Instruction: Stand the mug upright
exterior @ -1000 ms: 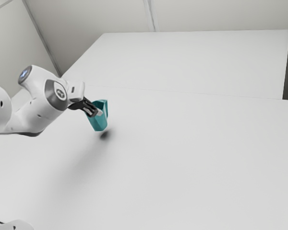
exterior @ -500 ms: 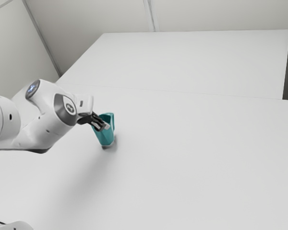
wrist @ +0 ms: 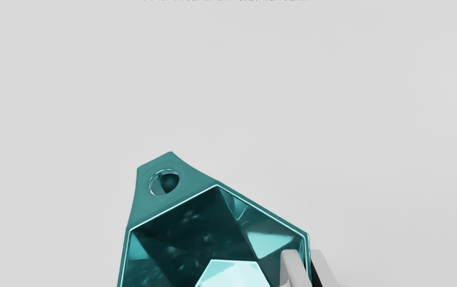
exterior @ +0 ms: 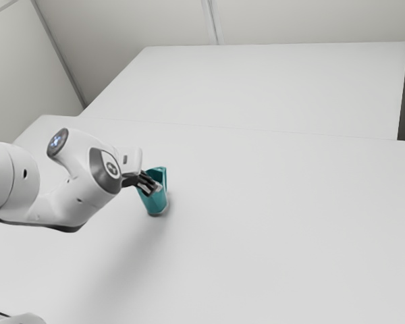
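I had my claw [exterior: 155, 186] clamped on the teal mug [exterior: 157, 204], pinching its side wall between my two fingers. The pair of us were left of centre in the exterior view, a little below mid-height, over the white table [exterior: 277, 223]. My white arm [exterior: 81, 192] reached in from the left edge of the frame, and the claw sloped down from its end to the mug's upper part.

The mug was mouth up and close to upright. Its lower end was near the tabletop, with a dark patch right at its foot, but I cannot tell whether the base was fully resting there. A soft shadow [exterior: 125, 250] spread from it toward the lower left of the frame.

In my wrist view I looked down into the mug. One pale finger [wrist: 291, 261] was inside, the other [wrist: 323, 261] outside, with the wall caught between them. The rim [wrist: 174, 208] was angular, and the pale floor [wrist: 234, 273] was lit inside the darker facets. The handle [wrist: 174, 162], with a round hole through it, jutted from a part of the rim well apart from my fingers.

Another white surface [exterior: 270, 88] ran across the upper part of the exterior view, below a grey wall [exterior: 290, 20].
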`<state>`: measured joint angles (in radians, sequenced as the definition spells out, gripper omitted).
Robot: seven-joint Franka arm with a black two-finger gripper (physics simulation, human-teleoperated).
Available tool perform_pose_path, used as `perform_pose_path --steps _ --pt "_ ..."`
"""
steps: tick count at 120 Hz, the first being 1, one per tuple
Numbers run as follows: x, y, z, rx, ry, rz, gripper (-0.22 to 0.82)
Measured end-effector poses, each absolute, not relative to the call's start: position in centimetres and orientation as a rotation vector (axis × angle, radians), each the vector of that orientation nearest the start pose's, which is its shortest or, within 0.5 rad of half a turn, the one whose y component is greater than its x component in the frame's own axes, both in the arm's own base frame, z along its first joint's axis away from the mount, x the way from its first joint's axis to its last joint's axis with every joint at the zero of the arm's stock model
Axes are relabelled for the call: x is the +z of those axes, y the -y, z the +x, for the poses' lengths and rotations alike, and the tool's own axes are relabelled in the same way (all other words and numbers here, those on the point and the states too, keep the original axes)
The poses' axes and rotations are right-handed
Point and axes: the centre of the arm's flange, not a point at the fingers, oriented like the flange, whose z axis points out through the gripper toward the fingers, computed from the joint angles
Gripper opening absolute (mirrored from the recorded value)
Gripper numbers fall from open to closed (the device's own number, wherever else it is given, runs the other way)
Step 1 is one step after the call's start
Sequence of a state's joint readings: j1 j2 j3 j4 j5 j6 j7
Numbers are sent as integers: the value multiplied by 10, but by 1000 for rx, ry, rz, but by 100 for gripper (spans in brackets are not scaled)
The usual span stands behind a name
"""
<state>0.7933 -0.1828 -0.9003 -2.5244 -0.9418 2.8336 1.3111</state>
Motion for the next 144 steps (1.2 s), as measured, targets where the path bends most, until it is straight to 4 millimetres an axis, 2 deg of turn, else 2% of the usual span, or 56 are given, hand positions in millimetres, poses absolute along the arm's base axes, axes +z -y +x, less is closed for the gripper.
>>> perform_pose_path --steps 11,31,43,56,72,81,92,105,116,130,144 --pt "355 12 472 -859 -902 -2894 -16" --pt "356 19 472 -872 -909 -2873 20" --pt "358 22 472 -882 -911 -2857 35" --pt "367 26 474 -900 -921 -2835 45" --pt "390 11 475 -899 -917 -2850 52" --pt "414 2 484 -874 -971 -2865 55" --pt "445 5 499 -763 -1086 -2874 57" --pt "493 10 519 -601 -1145 -2897 58" --pt "533 19 526 -480 -1131 -2920 59" --pt "598 24 534 -393 -1072 -2929 60" --pt "646 27 533 -307 -979 -2958 60"
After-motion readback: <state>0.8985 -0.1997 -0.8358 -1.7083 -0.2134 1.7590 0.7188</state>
